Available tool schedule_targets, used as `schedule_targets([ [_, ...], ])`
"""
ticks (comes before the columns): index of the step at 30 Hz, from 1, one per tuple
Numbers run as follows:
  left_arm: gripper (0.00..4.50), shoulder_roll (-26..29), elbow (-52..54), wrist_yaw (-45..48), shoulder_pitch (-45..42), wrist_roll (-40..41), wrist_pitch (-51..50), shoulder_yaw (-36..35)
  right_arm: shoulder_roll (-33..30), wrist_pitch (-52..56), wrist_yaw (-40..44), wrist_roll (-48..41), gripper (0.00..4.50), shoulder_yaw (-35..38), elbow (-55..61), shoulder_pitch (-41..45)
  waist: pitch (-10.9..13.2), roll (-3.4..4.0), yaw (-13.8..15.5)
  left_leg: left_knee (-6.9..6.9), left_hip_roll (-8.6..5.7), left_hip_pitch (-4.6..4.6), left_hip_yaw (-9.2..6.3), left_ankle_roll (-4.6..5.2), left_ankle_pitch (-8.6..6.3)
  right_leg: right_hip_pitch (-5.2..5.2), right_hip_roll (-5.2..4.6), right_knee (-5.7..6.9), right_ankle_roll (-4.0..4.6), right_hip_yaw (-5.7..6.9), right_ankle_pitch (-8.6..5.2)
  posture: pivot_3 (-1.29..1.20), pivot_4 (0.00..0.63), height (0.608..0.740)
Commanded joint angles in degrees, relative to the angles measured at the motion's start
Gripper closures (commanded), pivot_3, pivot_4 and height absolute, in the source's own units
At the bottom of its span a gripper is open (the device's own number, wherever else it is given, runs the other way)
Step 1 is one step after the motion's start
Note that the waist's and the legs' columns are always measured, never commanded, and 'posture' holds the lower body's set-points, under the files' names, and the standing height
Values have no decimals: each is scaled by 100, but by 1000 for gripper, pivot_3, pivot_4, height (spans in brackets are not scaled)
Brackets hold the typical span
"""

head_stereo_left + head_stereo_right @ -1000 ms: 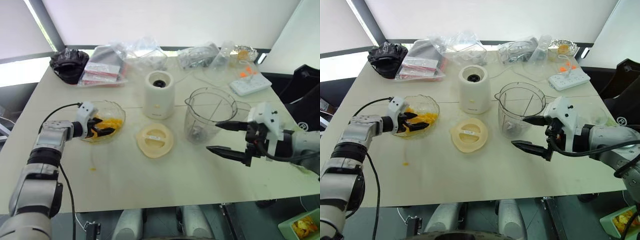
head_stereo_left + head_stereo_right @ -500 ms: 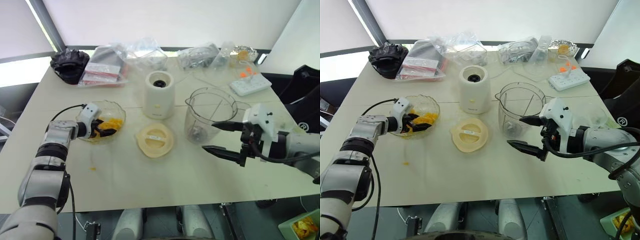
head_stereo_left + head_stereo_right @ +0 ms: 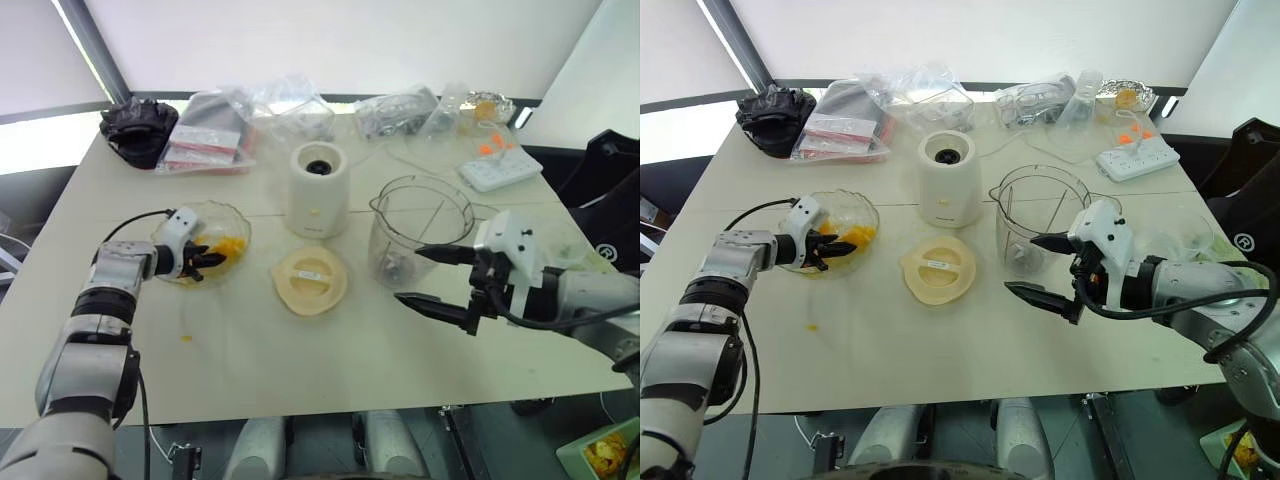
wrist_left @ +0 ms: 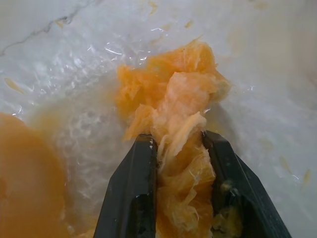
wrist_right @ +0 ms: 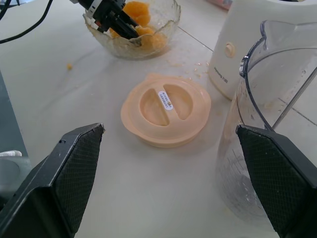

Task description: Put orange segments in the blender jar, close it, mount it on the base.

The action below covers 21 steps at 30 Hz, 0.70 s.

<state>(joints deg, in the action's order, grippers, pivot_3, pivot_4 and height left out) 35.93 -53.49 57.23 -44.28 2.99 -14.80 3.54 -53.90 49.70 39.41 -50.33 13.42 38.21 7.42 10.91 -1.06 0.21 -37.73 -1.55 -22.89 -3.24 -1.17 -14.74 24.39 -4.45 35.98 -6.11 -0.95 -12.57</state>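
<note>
Several orange segments (image 3: pixel 230 246) lie in a scalloped glass bowl (image 3: pixel 208 213) on the table's left. My left gripper (image 3: pixel 205 262) reaches into the bowl, and the left wrist view shows it shut on one pulpy orange segment (image 4: pixel 184 163). The clear blender jar (image 3: pixel 420 232) stands upright right of centre, its top uncovered. Its flat cream lid (image 3: pixel 310 279) lies on the table in front of the cream-white base (image 3: pixel 318 190). My right gripper (image 3: pixel 406 274) hovers open just in front of the jar, holding nothing.
Plastic bags (image 3: pixel 215 130) and a black bundle (image 3: pixel 138 128) crowd the table's back edge. A white power strip with small red-orange bits beside it sits at the back right. A small orange scrap (image 3: pixel 185 338) lies on the table in front of the bowl.
My left gripper's fingers have closed on an orange segment inside the bowl. The right gripper stays open near the jar.
</note>
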Motion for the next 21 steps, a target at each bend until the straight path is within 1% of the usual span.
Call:
schedule_targets([
  [1, 3291, 112, 164, -10, 91, 30, -57, -136, 48, -28, -64, -46, 0, 26, 213, -7, 0, 0, 0, 0, 0, 0, -1, 0, 0, 0, 0, 0, 0, 0, 0, 0, 150, 740],
  [2, 3291, 108, 189, -27, 118, 32, -63, -142, 40, -30, -57, -31, 0, 20, 212, -21, 0, 0, 0, 0, 0, 0, -2, 0, 0, 0, 0, 0, 0, 0, 0, 0, 150, 740],
  [3, 3831, 105, 195, -40, 125, 28, -66, -143, 32, -28, -52, -19, 0, 7, 199, -11, 0, 0, -1, 0, 0, 0, -3, 0, 0, 0, 0, 0, 0, 0, 0, 0, 150, 740],
  [4, 4067, 107, 245, -22, 155, 31, -95, -139, 16, -20, -43, -17, 0, 0, 187, 2, 0, 0, -1, 0, 0, 0, -3, 0, 0, 0, 0, 0, 0, 0, 0, 0, 150, 740],
  [5, 4482, 108, 302, 6, 177, 36, -137, -135, 8, -14, -35, -24, 0, 0, 167, 22, 0, 0, 4, 0, 0, 0, -4, 0, 0, 0, 0, 0, 0, 0, 0, 0, 150, 740],
  [10, 4482, 132, 648, 12, 384, 144, -317, -271, -43, -21, 33, 2, 0, -26, 109, 84, 0, 0, 8, -1, 0, 0, -4, 0, 0, 0, -2, 0, 0, -1, 0, 0, 150, 740],
  [15, 4482, 181, 1345, -88, 733, 578, -637, -771, -63, -40, 90, 37, 0, -49, 90, 94, 0, 1, 6, -1, 1, 0, -7, 1, 0, 1, -2, 0, 0, -1, 0, 0, 150, 740],
  [21, 4482, 385, 2703, -159, 1156, 1167, -1234, -1308, -4, -52, 102, 69, 0, -118, 72, 97, 0, 1, 9, -2, 2, -1, -10, 0, -1, 2, -3, 0, 1, -1, 0, 0, 150, 740],
])
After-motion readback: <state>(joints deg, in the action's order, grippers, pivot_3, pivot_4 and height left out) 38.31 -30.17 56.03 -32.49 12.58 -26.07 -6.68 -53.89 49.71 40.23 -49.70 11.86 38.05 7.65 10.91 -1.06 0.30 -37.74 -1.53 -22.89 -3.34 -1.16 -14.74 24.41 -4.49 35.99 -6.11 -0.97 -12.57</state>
